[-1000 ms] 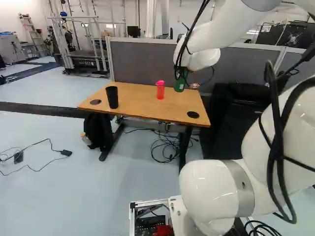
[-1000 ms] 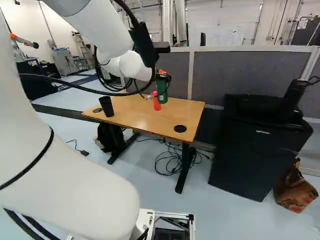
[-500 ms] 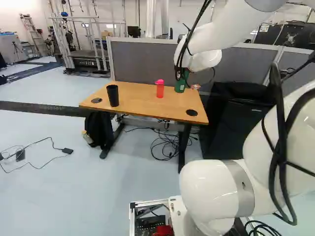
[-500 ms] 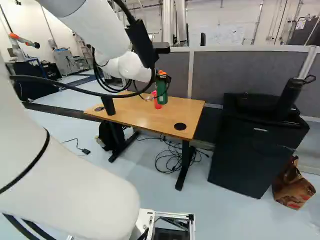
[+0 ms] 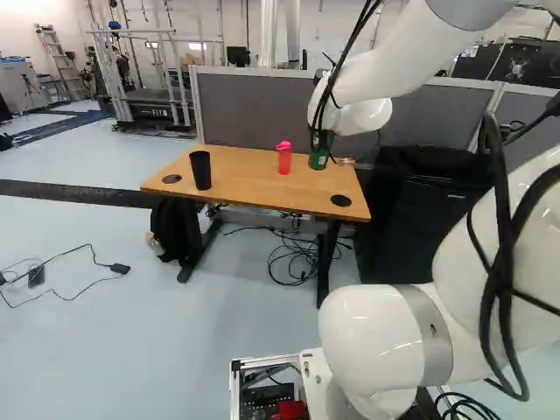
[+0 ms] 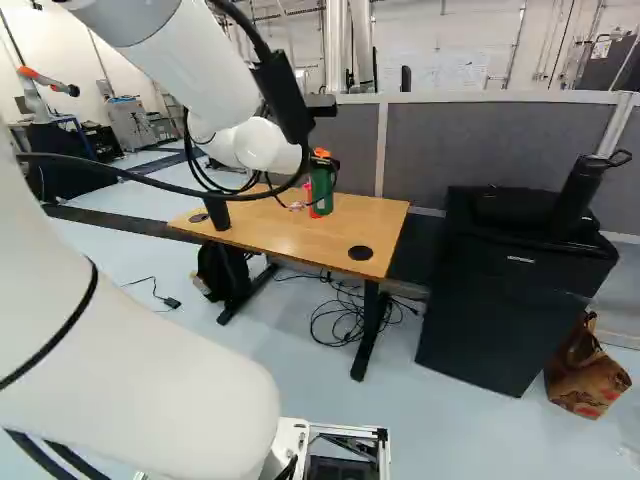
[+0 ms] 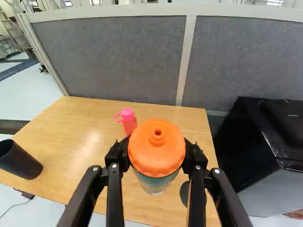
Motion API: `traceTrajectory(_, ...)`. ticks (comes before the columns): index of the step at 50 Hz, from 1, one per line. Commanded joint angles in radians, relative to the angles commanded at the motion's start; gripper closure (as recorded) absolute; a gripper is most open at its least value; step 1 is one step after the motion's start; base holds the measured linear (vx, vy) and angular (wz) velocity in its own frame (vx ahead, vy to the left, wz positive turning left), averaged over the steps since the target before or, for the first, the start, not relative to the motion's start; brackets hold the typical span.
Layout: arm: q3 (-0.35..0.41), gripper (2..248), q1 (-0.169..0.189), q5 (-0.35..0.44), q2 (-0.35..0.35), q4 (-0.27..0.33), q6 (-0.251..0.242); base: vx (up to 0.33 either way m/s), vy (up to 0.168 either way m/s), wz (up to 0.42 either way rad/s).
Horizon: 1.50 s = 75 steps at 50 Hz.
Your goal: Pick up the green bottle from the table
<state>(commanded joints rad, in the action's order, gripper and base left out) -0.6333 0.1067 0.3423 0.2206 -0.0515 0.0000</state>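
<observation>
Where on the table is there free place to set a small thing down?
The widest bare patch of the table lies between the black cup and the pink bottle. A smaller one lies between the green bottle and the grey partition. Crowded: around the end effector and green bottle, with the pink bottle close by.

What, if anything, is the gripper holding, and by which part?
The gripper holds the green bottle by its top, at or just below the orange cap, which hides the exact contact.

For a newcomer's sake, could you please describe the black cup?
Look at the wooden table by the grey partition. Near its left end in the left base view, the black cup stands open-topped, unlike the capped pink bottle and green bottle.
</observation>
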Motion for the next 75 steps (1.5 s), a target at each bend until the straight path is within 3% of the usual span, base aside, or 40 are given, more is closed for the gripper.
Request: traceTrajectory(75, 0.466, 127, -0.091, 0.453, 0.05, 0.044, 0.0, 0.0, 0.0, 0.0)
